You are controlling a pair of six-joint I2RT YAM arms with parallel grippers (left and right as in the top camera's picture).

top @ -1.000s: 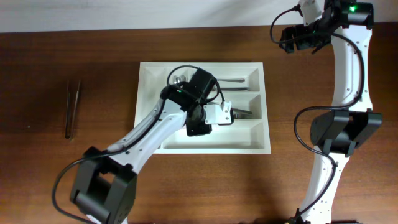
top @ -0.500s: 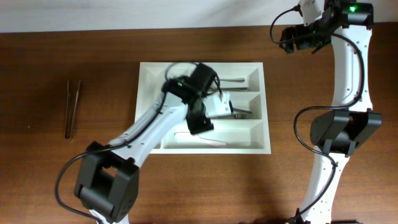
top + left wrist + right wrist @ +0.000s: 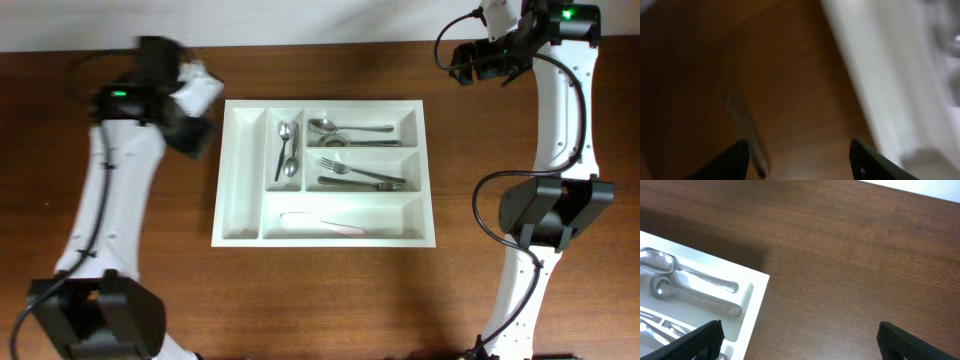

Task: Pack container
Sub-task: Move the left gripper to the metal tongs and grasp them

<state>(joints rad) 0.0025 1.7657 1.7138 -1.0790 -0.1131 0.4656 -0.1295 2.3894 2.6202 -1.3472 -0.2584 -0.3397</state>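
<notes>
The white container [image 3: 240,190] lies mid-table with five compartments. Small spoons [image 3: 287,150] lie in its second upright slot, larger spoons [image 3: 350,130] in the top long one, forks [image 3: 362,179] in the middle one and a pale knife [image 3: 322,222] in the bottom one. My left gripper [image 3: 194,133] hovers, motion-blurred, just off the container's upper left corner. In the left wrist view it [image 3: 800,165] is open over bare wood, with a blurred long thin object [image 3: 742,122] by its left finger and the container's edge [image 3: 890,85] at right. My right gripper [image 3: 800,342] is open and empty.
The right arm [image 3: 560,110] stands at the far right, its gripper [image 3: 478,60] high near the back edge, beyond the container's corner [image 3: 752,310]. The left arm [image 3: 105,190] stretches along the table's left side, covering the wood there.
The left gripper opened, left the knife in the bottom compartment, and swung out of the container to the upper left. The right arm has not moved.
</notes>
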